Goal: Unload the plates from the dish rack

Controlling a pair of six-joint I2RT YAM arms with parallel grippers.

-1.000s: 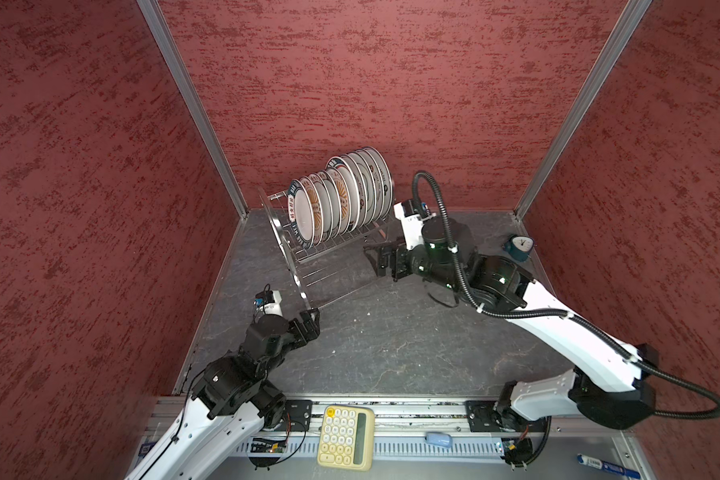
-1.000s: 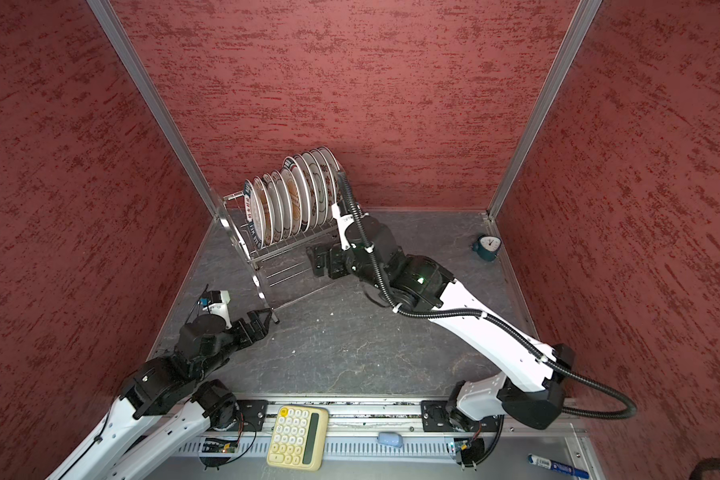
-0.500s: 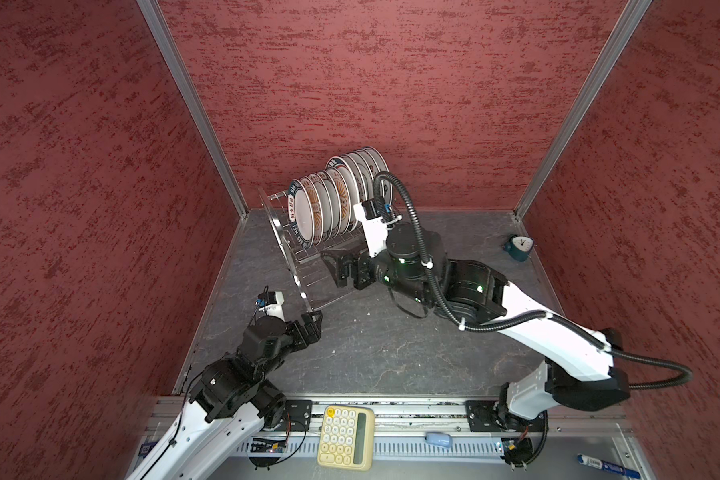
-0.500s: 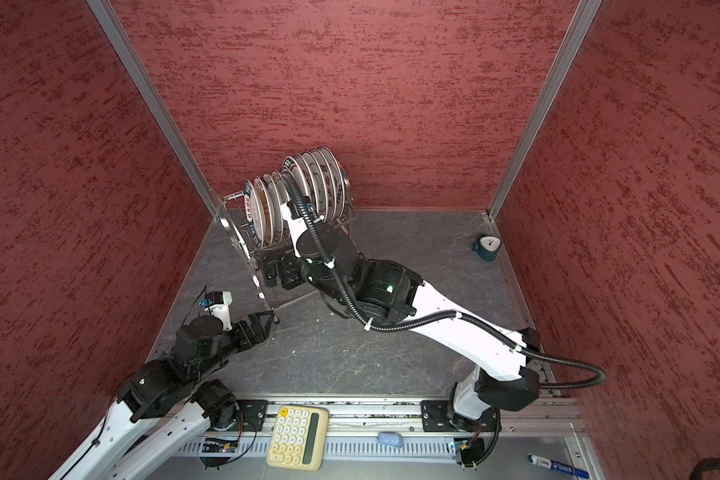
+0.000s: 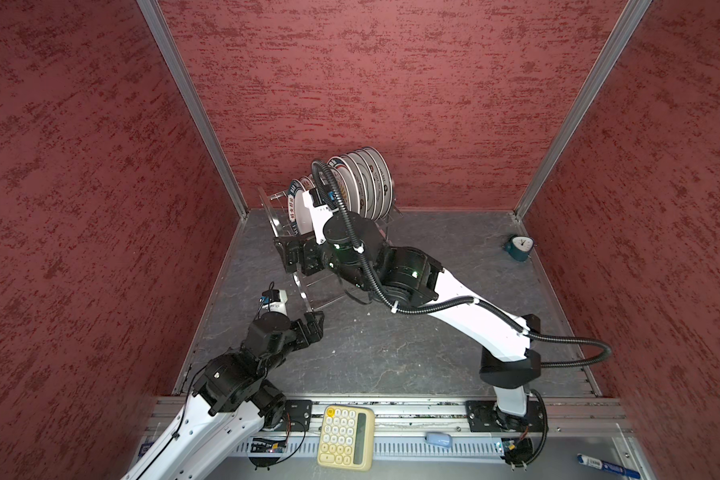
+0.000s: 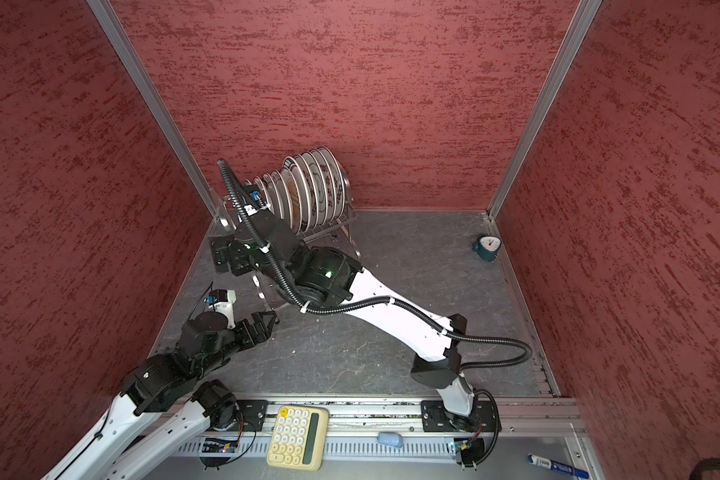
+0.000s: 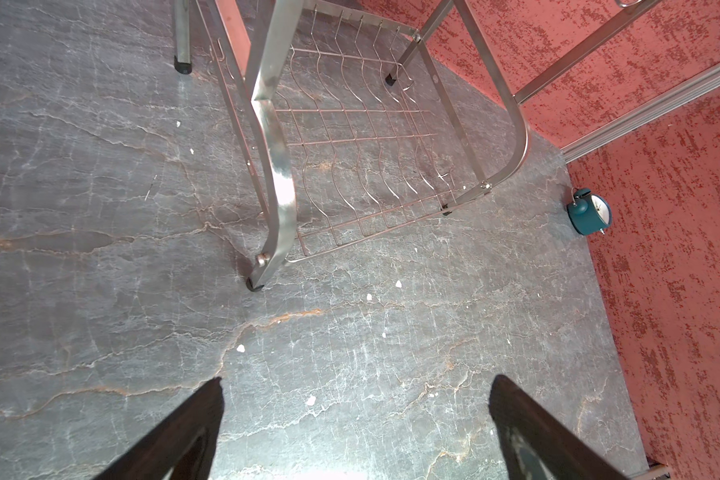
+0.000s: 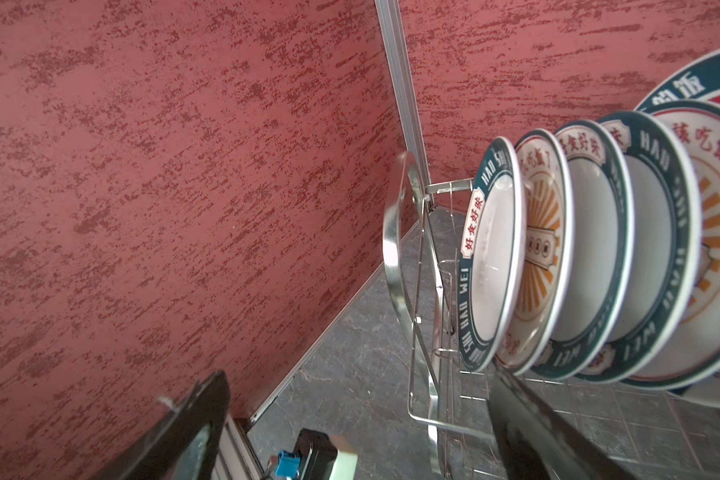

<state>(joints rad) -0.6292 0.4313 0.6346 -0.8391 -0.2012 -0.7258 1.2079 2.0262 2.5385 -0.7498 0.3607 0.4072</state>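
Teal-rimmed, sunburst-printed plates point(image 8: 491, 270) stand in the shiny dish rack point(image 8: 391, 257); left gripper point(image 7: 358, 386) and right gripper point(image 8: 360, 382) released.

The worktop point(image 5: 391, 353) is a dark grey slab veined like slate, with pale and rusty cracks running across it, closed in by red textured walls on three sides. The dish rack point(image 7: 281, 187) stands on it in the far left corner on small black-capped feet point(image 7: 255, 284), its lower wire shelf sitting just above the slab. A small teal alarm clock point(image 5: 519, 247) stands well apart from it, close against the right wall (its white face is turned up towards the top views). Small white specks point(image 7: 240, 348) are scattered over the bare middle. Along the near edge runs a metal rail point(image 5: 391, 409), and a cream calculator point(image 5: 345, 436) lies across it.
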